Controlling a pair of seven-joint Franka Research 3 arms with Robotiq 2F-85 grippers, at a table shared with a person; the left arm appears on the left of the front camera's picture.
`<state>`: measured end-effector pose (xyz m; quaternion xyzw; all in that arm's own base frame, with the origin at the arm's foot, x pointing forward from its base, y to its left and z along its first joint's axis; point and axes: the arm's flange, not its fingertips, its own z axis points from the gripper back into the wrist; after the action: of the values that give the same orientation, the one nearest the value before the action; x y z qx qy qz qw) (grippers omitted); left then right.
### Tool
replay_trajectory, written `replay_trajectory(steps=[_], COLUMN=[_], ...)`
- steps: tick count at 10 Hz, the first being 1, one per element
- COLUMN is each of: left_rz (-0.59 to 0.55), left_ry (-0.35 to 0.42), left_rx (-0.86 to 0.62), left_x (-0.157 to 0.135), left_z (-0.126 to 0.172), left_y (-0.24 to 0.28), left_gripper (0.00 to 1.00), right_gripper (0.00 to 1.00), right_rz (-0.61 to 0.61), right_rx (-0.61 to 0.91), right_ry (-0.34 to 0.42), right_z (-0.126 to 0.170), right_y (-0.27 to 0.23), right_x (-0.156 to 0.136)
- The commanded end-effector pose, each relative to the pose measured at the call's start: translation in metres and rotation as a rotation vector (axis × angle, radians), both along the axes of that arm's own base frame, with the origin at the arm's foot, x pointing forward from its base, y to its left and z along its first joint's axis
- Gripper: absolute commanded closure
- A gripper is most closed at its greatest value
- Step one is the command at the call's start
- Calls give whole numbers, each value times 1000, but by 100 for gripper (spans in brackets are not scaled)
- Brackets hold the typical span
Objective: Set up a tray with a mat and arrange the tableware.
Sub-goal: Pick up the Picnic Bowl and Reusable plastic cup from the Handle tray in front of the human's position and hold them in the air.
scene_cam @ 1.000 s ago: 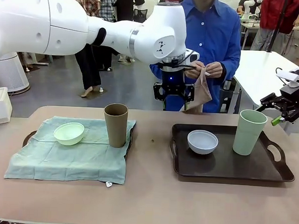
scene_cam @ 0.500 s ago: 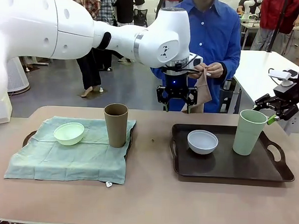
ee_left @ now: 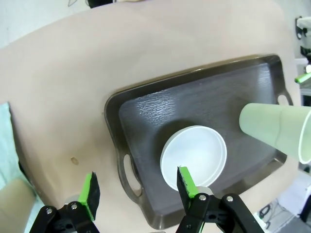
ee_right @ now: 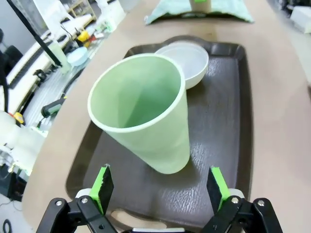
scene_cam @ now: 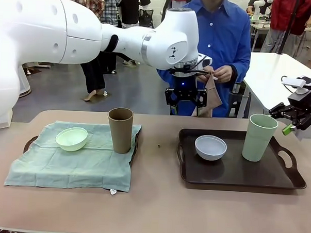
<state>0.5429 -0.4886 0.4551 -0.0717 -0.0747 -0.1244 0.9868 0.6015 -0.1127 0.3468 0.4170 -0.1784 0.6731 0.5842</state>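
A green mat (scene_cam: 71, 164) covers the left tray (scene_cam: 30, 142) and carries a mint bowl (scene_cam: 72, 138) and a brown cup (scene_cam: 120, 129). The dark right tray (scene_cam: 235, 172) holds a pale bowl (scene_cam: 211, 147) and a pale green cup (scene_cam: 259, 137). My left gripper (scene_cam: 185, 100) hangs open above the table's far edge, over that tray's left end (ee_left: 138, 187), with the pale bowl (ee_left: 194, 155) below its right finger. My right gripper (scene_cam: 292, 120) stands open just right of the green cup (ee_right: 141, 116), nothing between its fingers (ee_right: 160, 187).
A person in a blue shirt (scene_cam: 221, 31) stands at the far side, both hands on a folded brown cloth (scene_cam: 212, 93) right behind my left gripper. A white table (scene_cam: 271, 70) stands at the back right. Bare tabletop (scene_cam: 157, 199) lies between the trays and along the front.
My left arm has shifted a little to the right above the far edge. The right gripper has wavered slightly beside the green cup. The tableware has not moved.
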Motion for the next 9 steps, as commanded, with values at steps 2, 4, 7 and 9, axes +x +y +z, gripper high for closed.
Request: replay_trajectory(steps=[2, 4, 7, 9], left_rz=[23, 23, 107, 134], left_ry=[1, 1, 30, 42], left_rx=[1, 1, -72, -103], left_x=[0, 0, -15, -34], left_z=[-1, -1, -9, -22], left_y=[2, 2, -1, -3], left_gripper=[16, 16, 16, 16], right_gripper=[0, 0, 0, 0], right_rz=[-2, -2, 11, -70], right_rx=[20, 20, 36, 107], right_ry=[-6, -6, -64, -69], right_z=[2, 2, -4, -26], right_y=[3, 3, 4, 8], right_x=[3, 3, -2, -4])
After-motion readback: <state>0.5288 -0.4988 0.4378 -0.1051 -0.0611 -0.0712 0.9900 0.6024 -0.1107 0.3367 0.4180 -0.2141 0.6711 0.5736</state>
